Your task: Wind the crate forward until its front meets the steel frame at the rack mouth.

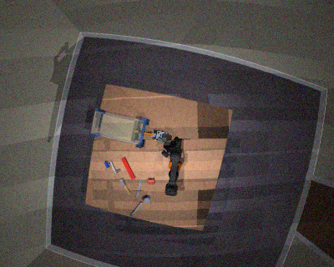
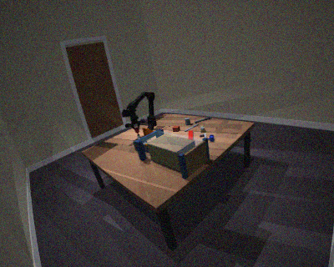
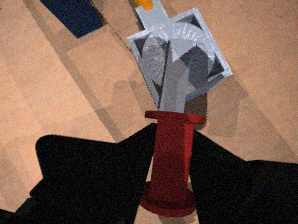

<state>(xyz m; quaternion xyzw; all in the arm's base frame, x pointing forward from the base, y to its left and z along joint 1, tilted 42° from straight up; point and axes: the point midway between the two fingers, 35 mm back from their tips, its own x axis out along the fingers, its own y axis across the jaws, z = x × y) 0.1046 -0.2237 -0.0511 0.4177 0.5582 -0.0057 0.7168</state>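
Note:
My gripper (image 3: 170,130) (image 2: 136,130) is shut on the red grip of the winch handle (image 3: 172,157). The handle's grey arm (image 3: 173,92) reaches over the top of the grey winch (image 3: 205,37) (image 1: 159,135); whether its key sits in the hole is hidden. An orange strap (image 3: 145,4) (image 1: 148,133) runs from the winch towards the cubby. The pale crate (image 1: 118,127) (image 2: 170,142) shows through the clear panels and looks flat. The blue-ended frame (image 1: 144,123) (image 2: 140,150) (image 3: 77,19) stands at the cubby's mouth. Any gap between crate and frame is too unclear to tell.
On the bench (image 1: 173,106) lie a red bar (image 1: 128,168) (image 2: 190,134), a small red block (image 1: 151,181) (image 2: 176,128), a blue-ended tool (image 1: 107,164) (image 2: 211,138), a round-headed tool (image 1: 146,199) and several thin tools, all away from the winch.

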